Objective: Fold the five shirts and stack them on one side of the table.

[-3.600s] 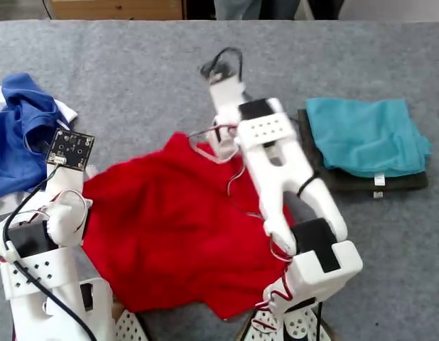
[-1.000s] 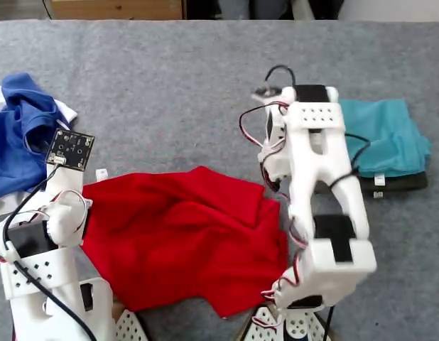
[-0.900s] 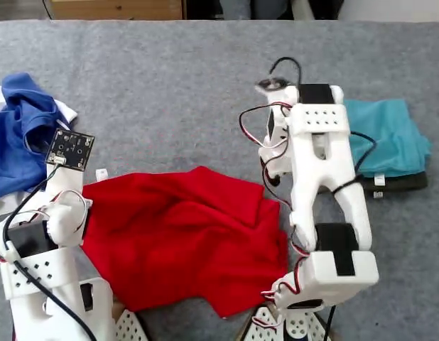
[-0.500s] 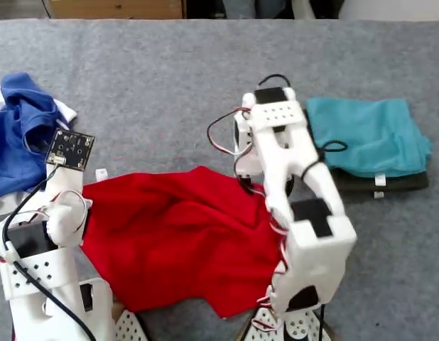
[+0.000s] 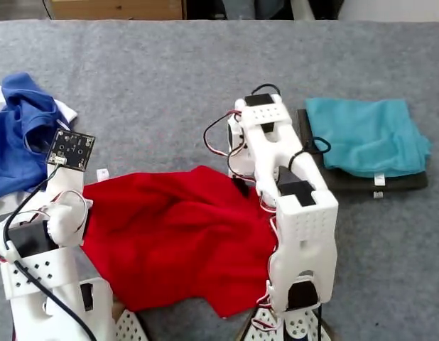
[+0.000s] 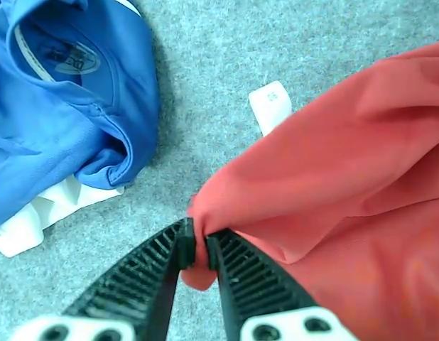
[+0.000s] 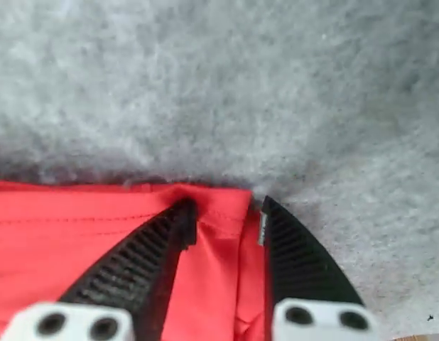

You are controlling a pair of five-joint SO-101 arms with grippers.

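While left tool [image 6: 197,243] pinches red shirt [image 6: 347,163], right tool [image 7: 225,213] straddles it.

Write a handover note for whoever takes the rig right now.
Left hand: shut on a bunched edge of the red shirt.
Right hand: open, jaws straddling the red shirt's hem on its other side, not closed on it.
Things: red shirt rumpled between the arms; blue shirt crumpled over a white garment at the left; teal shirt folded on a dark shirt at the right.
Done: two folded and stacked.
Left: fold red, then blue and white, and add them to that stack.
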